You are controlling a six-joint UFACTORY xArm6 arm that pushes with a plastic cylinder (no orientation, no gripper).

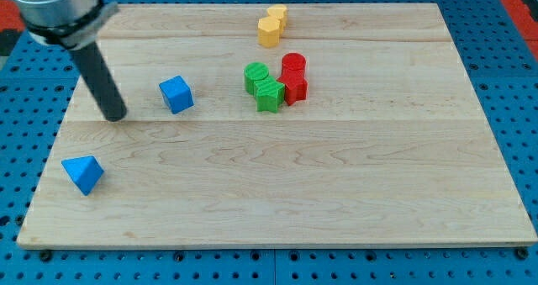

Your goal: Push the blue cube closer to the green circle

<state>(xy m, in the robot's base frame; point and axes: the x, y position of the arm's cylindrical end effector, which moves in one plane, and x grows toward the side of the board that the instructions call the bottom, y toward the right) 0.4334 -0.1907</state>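
The blue cube (pixel 176 94) sits on the wooden board at the view's upper left of centre. The green circle (pixel 256 76) stands to its right, touching a second green block (pixel 270 95) just below it. My tip (pixel 116 115) rests on the board to the left of the blue cube and a little below it, with a gap between them. The rod rises up and to the left from the tip.
A red cylinder (pixel 293 65) and a red block (pixel 295 88) touch the green blocks on their right. Two yellow blocks (pixel 271 26) stand near the top edge. A blue triangular block (pixel 83 174) lies at the lower left. The wooden board (pixel 336 192) lies on a blue perforated base.
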